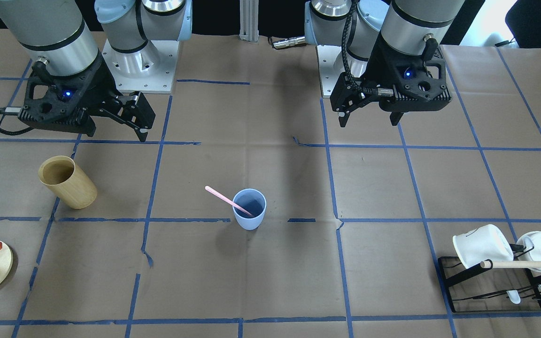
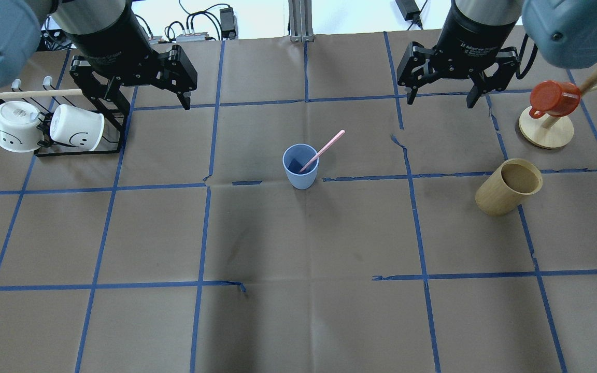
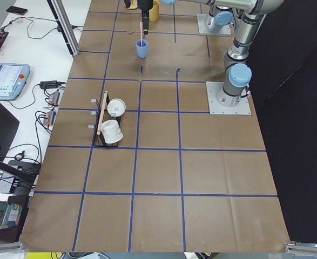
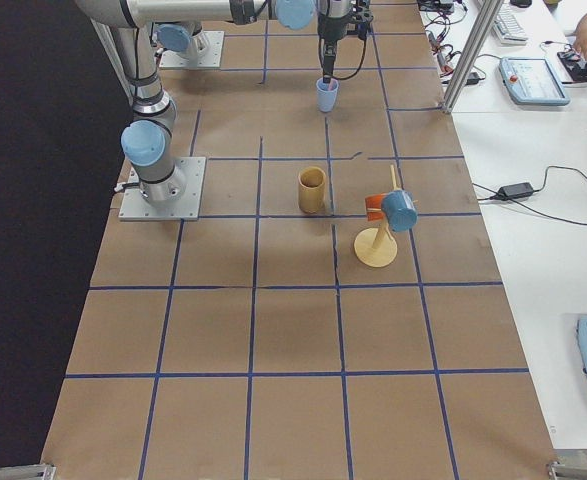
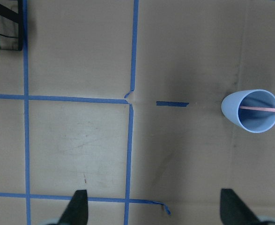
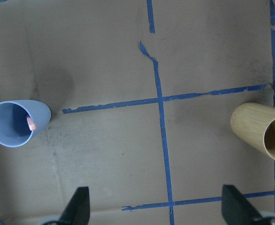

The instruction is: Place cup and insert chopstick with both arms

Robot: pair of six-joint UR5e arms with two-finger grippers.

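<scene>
The light-blue cup (image 2: 299, 181) stands upright near the table's middle, also in the front view (image 1: 249, 222). The pale-pink chopstick (image 2: 328, 146) stands in it, leaning toward the robot's right and sticking out over the rim (image 1: 221, 197). My left gripper (image 2: 145, 106) hangs open and empty above the table, far back and to the left of the cup; its wrist view shows the cup (image 5: 231, 108) off to the right. My right gripper (image 2: 441, 99) hangs open and empty, back and to the right; its wrist view shows the cup (image 6: 41, 117) at the left.
A tan wooden cup (image 2: 493, 199) stands to the cup's right. A red mug (image 2: 550, 98) hangs on a wooden stand (image 2: 544, 135) at the far right. A black rack (image 2: 114, 116) with two white mugs and a wooden rod (image 2: 34, 94) is at the far left.
</scene>
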